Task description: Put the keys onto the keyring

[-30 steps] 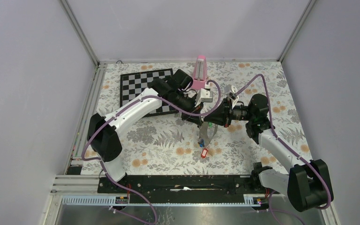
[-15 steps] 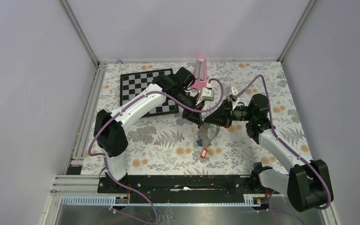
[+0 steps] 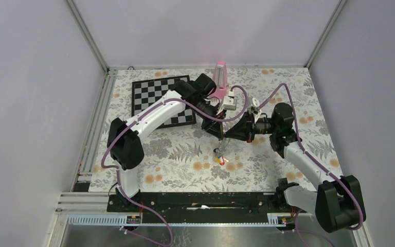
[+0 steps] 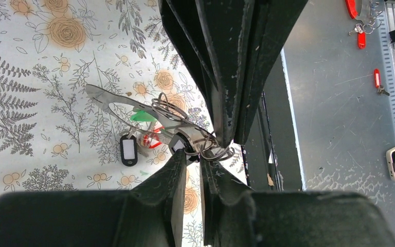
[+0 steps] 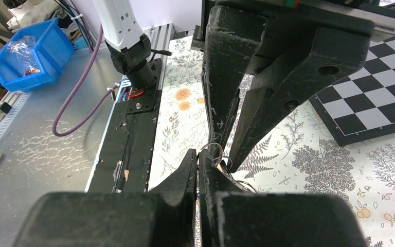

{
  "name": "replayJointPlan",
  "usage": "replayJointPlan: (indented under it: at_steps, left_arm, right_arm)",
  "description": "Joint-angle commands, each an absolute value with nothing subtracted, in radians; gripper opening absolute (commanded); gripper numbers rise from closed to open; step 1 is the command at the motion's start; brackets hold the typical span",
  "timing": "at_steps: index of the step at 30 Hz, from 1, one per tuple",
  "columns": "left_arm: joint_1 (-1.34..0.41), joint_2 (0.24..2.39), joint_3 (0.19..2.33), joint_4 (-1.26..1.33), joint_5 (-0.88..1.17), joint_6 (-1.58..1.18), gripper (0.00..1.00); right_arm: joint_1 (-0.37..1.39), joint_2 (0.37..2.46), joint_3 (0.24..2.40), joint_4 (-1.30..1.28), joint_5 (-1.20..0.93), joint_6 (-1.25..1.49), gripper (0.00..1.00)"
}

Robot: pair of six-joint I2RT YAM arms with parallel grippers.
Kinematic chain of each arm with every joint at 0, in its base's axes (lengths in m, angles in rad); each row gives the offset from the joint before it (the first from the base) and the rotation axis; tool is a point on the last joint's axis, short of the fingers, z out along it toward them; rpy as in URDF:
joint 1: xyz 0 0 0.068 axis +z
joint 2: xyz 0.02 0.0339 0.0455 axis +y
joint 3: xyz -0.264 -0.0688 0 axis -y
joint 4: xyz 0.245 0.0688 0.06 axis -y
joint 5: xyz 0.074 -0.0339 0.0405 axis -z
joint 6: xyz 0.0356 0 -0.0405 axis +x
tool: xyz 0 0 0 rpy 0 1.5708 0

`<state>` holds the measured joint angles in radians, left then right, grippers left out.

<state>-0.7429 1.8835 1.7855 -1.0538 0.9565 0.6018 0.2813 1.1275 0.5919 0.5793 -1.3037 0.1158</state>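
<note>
**A:** Where is the keyring?

**B:** The keyring [image 4: 114,99] is over the middle of the table, right where both arms' fingertips meet. It's a flat grey band loop with thin wire rings at its end. The left wrist view shows the big loop nearly edge-on, with small tight coils bunched at its top.

**A:** And the keys?

**B:** The keys [image 3: 219,158] dangle in a cluster under it. Their tags are oval plastic: a black tag [image 4: 128,150] with a pale label window, a green tag [image 4: 143,116] and a glossy red tag [image 4: 153,140]. I can't tell whether the lowest ones touch the cloth.

**A:** How do the jaws stand?

**B:** The right gripper [image 5: 198,156] has matte black, scuffed, wedge-shaped fingers pressed together, nipping the wire coils at their very tips. The left gripper [image 4: 193,154] has its fingers a narrow slit apart, with the coils just at the tips.

**A:** What's around them?

**B:** There's a cloth [image 3: 175,154] printed with grey ferns and orange flowers. A flat black-and-white checkerboard [image 3: 154,98] lies at the far left. A tapering pink upright piece [image 3: 219,77] stands behind the grippers.
</note>
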Motion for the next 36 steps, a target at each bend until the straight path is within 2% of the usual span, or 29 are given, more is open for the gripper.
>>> replayJointPlan:
  at_steps: [1, 9, 18, 21, 25, 34, 36]
  left_arm:
    - [-0.789, 1.889, 1.861, -0.958, 1.08, 0.608, 0.17]
    - [-0.793, 1.889, 1.857, -0.966, 1.041, 0.617, 0.17]
    - [-0.793, 1.869, 1.817, -1.052, 0.99, 0.724, 0.24]
    - [-0.796, 1.876, 1.82, -1.097, 0.991, 0.773, 0.19]
    - [-0.803, 1.898, 1.844, -1.179, 1.004, 0.851, 0.0]
    - [-0.819, 1.913, 1.871, -1.221, 1.034, 0.899, 0.0]
    - [-0.818, 1.91, 1.876, -1.201, 1.022, 0.87, 0.07]
  right_arm:
    - [0.306, 1.114, 0.642, 0.597, -1.296, 0.077, 0.0]
    - [0.307, 1.108, 0.643, 0.593, -1.296, 0.073, 0.0]
    - [0.301, 1.104, 0.651, 0.59, -1.281, 0.083, 0.0]
    - [0.298, 1.105, 0.65, 0.609, -1.284, 0.102, 0.0]
    - [0.292, 1.108, 0.647, 0.625, -1.287, 0.122, 0.0]
    - [0.29, 1.118, 0.635, 0.67, -1.296, 0.152, 0.0]
    - [0.291, 1.116, 0.636, 0.67, -1.297, 0.153, 0.0]
